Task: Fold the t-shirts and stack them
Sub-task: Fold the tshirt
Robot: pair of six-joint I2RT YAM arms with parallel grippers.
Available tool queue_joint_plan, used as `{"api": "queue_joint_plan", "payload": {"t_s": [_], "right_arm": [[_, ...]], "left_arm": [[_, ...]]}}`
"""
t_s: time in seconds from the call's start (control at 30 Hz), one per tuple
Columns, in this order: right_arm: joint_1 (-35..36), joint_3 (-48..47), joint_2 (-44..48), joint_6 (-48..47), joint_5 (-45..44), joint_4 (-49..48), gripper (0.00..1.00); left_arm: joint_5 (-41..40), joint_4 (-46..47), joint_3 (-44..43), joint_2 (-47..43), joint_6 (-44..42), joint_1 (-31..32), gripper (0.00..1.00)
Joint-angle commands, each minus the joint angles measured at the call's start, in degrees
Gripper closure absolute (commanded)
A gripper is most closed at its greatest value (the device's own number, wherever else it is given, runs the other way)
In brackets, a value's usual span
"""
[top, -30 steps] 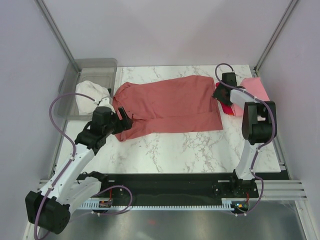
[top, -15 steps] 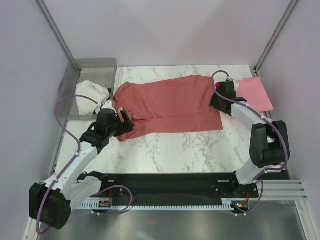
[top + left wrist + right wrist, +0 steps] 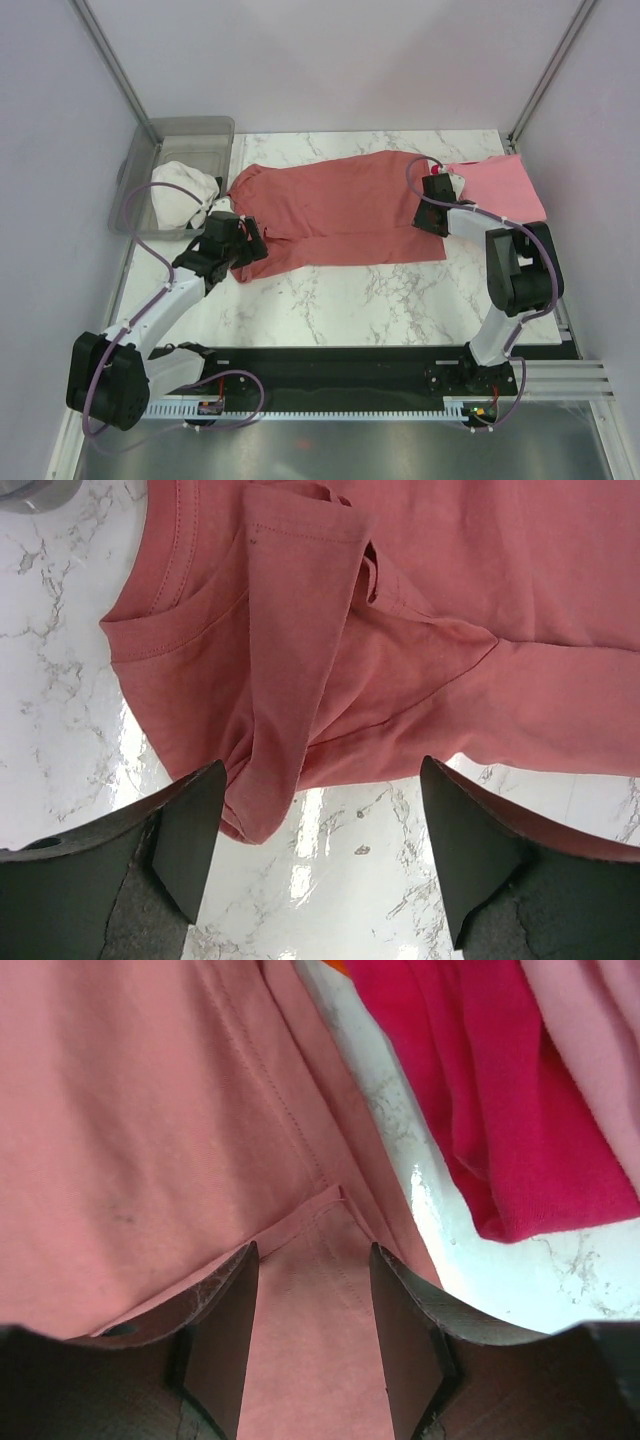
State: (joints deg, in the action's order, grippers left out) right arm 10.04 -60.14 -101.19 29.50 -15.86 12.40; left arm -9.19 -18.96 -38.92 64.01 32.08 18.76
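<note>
A: Salmon-red shirt?
B: Spread flat mid-table. The right claw has left the light pink shirt and bright red shirt and is now over its hem corner. The left claw has lowered over the left end. Fold looks about to start.
A: Claws?
B: Both apart, holding nothing.

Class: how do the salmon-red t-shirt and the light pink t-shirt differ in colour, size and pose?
The salmon-red t-shirt is darker; the light pink t-shirt is paler. The salmon-red one lies spread long across the middle of the table; the pink one shows as a smaller, compact shape at the right edge. Both are plain cloth.
</note>
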Motion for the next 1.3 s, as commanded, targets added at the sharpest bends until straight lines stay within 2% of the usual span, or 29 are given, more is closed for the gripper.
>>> {"api": "queue_joint_plan", "payload": {"t_s": [0.0, 0.13, 0.17, 0.2, 0.27, 0.3, 0.43, 0.6, 0.87, 1.0, 1.27], "right_arm": [[0.2, -2.3, -1.6, -0.8, -4.3, -2.2, 0.44], [0.4, -2.8, -3.0, -0.8, -4.8, -2.4, 0.52], [0.5, -2.8, -3.2, -0.8, -4.8, -2.4, 0.57], [0.6, -2.9, -3.2, -0.7, -5.0, -2.5, 0.67], [0.8, -2.5, -2.4, -0.6, -6.1, -2.5, 0.75], [0.8, -2.3, -2.1, -0.6, -6.5, -2.5, 0.84], [0.9, -1.0, -0.6, -0.4, -7.3, -2.6, 1.00], [0.9, -0.2, 0.6, -0.1, -7.7, -2.8, 1.00], [0.8, 0.1, 1.1, -0.1, -7.6, -3.0, 1.00], [0.9, 0.3, 1.2, -0.1, -7.6, -3.0, 1.00], [0.9, 0.3, 1.3, 0.1, -7.0, -2.8, 1.00]], "left_arm": [[-2.1, 3.5, 0.4, -0.5, -1.1, 0.0, 0.15], [-1.6, 4.6, 1.6, -0.3, -1.5, 0.0, 0.16], [-1.5, 5.0, 1.6, 0.1, -1.4, 0.0, 0.17], [-1.4, 5.1, 1.7, 0.3, -1.6, 0.0, 0.18], [-1.3, 5.2, 1.6, 0.7, -1.8, -0.4, 0.19], [-1.3, 5.3, 1.6, 1.1, -1.8, -0.5, 0.19], [-0.7, 5.5, 1.1, 2.2, -2.2, -1.0, 0.23], [-0.4, 5.8, 1.3, 4.0, -2.5, -1.1, 0.35], [1.0, 5.6, 1.2, 6.4, -2.8, -2.0, 0.46], [0.8, 5.2, 2.3, 5.8, -2.8, -2.2, 0.46], [3.9, 3.8, 6.1, 1.1, -1.8, -2.2, 0.41]]}}
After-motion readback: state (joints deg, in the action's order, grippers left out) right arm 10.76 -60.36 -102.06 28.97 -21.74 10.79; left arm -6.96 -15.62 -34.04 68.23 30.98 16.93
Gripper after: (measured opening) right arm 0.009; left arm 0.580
